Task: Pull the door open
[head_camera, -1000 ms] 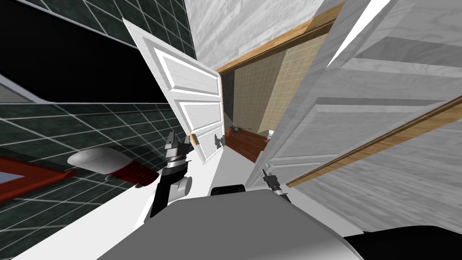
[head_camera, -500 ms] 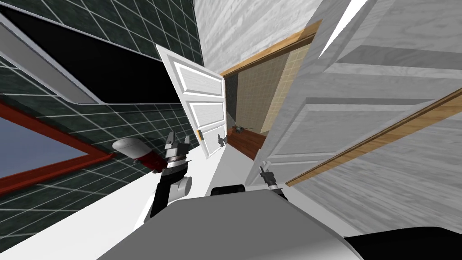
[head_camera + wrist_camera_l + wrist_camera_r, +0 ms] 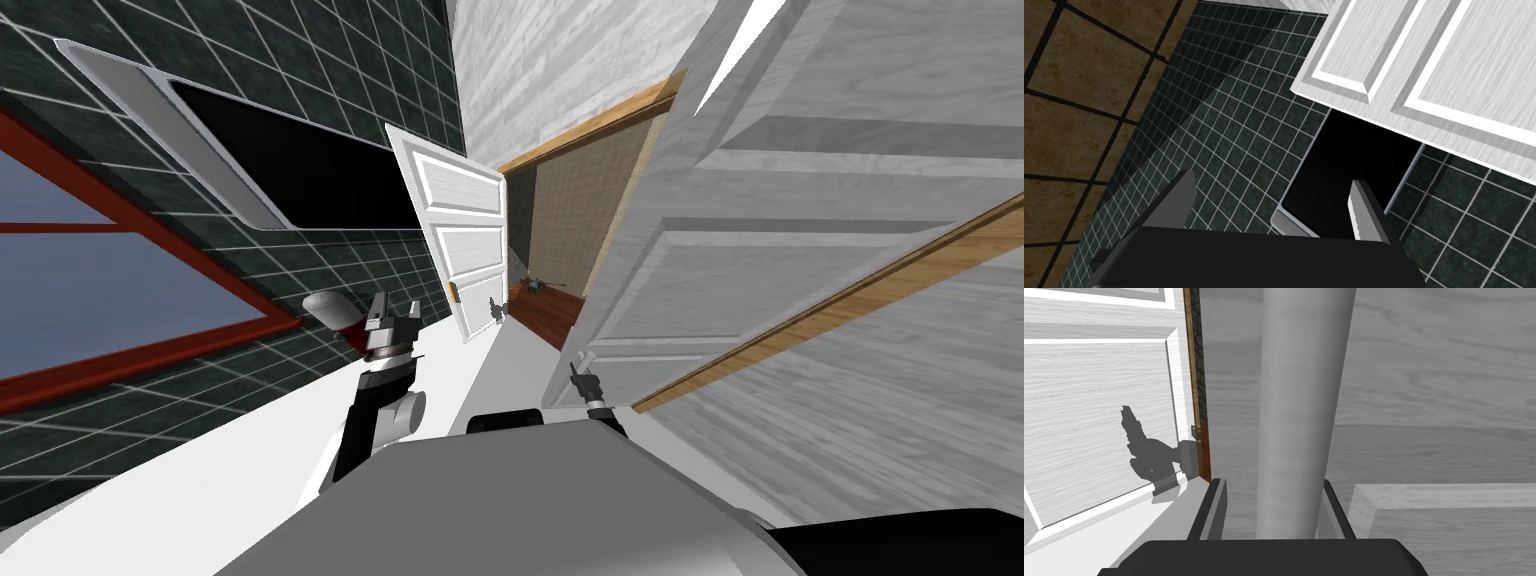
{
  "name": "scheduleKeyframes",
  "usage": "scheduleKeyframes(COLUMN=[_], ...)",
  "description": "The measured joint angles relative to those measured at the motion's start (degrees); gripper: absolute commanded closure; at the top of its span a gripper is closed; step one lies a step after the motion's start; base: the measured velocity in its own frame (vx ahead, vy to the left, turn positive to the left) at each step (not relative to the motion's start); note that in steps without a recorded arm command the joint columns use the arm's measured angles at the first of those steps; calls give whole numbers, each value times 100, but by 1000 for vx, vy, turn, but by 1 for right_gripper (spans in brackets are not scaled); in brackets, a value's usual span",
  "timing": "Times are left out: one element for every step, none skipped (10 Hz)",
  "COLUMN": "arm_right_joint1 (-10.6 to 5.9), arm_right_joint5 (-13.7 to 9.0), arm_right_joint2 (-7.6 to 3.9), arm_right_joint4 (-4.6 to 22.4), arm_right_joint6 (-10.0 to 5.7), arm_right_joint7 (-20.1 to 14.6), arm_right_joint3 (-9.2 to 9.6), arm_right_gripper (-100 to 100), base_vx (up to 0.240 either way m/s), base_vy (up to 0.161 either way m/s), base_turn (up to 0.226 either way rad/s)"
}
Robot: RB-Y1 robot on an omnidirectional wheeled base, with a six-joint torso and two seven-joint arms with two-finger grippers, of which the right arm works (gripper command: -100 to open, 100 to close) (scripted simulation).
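Right gripper (image 3: 1274, 484) open around grey bar handle (image 3: 1299, 398) on white panelled door (image 3: 1449, 388); left gripper (image 3: 1272, 178) hanging released, facing dark green tiled wall (image 3: 1224, 140).

Light is bright and even, edges crisp: the far door (image 3: 465, 240) and the near door (image 3: 760, 250) on the right read pale, while the tiled wall (image 3: 330, 90) on the left stays dim around a black area (image 3: 300, 170). A hard dark shadow (image 3: 1149, 453) lies on the far door, a broad darker band slants across the tiles, and the door handle (image 3: 1296, 413) between the right gripper's open fingers shades softly toward its edges. The head view is rolled, walls splaying at the corners.
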Motion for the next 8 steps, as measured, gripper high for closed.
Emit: scheduleKeyframes(arm_right_joint1=[-41, -157, -126, -82, -71, -184, -137, -172], arm_right_joint5=[7, 30, 14, -3, -17, -1, -18, -15], arm_right_joint2=[65, 148, 156, 157, 214, 296, 327, 390], arm_right_joint4=[17, 165, 65, -44, -162, -70, -228, -259], arm_right_joint6=[56, 71, 140, 217, 327, 372, 479, 563], arm_right_joint7=[42, 29, 81, 158, 275, 307, 402, 483], arm_right_joint3=[-66, -91, -123, -164, -248, -286, -358, -415], arm_right_gripper=[100, 100, 100, 100, 100, 100, 100, 100], base_vx=[-169, -107, -71, -153, -173, -153, -179, -191], base_vy=[-60, -27, -6, -47, -67, -64, -84, -101], base_turn=[101, -3, 39, 158, 144, 171, 140, 144])
